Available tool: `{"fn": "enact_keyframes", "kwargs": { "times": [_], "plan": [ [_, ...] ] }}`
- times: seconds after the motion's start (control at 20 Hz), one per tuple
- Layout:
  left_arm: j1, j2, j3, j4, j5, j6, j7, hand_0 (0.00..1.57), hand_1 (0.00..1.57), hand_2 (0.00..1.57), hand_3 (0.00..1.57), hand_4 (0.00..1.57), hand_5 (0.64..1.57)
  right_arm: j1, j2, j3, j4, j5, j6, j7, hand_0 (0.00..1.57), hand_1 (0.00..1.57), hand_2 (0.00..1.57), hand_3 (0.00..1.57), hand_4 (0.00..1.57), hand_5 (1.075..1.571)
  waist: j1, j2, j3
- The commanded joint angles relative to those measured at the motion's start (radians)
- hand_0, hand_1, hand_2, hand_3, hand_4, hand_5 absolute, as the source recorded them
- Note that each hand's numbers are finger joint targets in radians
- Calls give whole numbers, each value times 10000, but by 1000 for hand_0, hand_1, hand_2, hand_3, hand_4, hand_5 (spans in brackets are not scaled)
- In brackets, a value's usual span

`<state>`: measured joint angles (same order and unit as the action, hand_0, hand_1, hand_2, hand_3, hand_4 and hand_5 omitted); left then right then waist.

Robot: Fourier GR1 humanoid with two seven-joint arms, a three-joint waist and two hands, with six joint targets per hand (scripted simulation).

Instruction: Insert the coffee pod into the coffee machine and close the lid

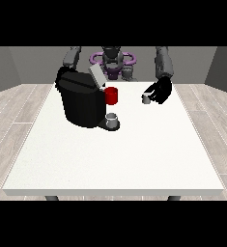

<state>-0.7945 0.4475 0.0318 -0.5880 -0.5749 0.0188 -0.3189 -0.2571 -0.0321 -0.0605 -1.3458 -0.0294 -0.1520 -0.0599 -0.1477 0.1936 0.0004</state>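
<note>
A black coffee machine stands on the white table left of the middle, with its grey lid tilted up and open. On its drip tray sits a small grey cup. The small grey coffee pod rests on the table to the machine's right. The hand at the view's right hovers right beside and just above the pod; whether it touches the pod is unclear. The hand at the view's left shows behind the machine's top left corner, mostly hidden by it.
A red pod holder is fixed to the machine's right side, above the small grey cup. The table's near half stretches bare white towards the camera. A wooden floor surrounds the table.
</note>
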Motion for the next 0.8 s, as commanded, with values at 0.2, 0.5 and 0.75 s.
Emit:
{"fn": "enact_keyframes", "kwargs": {
  "times": [0.2,0.5,0.75],
  "plan": [
    [-566,97,-12,-377,51,-1260,80,1252,1252,1329,1292,573,1571,22,-100,93,177,-16,182,386,0,0,0,0,407,1571,-119,-864,-5],
    [-967,-265,69,-541,-146,-1005,699,1252,1252,1329,1292,573,1571,698,302,638,292,40,52,-514,0,0,0,0,475,1571,-502,-740,-3],
    [-2120,-167,164,-797,-228,-1413,1603,1011,1011,1199,1224,543,1571,-80,7,229,485,-125,454,-289,0,0,0,0,500,1571,-685,-589,-1]
  ]
}}
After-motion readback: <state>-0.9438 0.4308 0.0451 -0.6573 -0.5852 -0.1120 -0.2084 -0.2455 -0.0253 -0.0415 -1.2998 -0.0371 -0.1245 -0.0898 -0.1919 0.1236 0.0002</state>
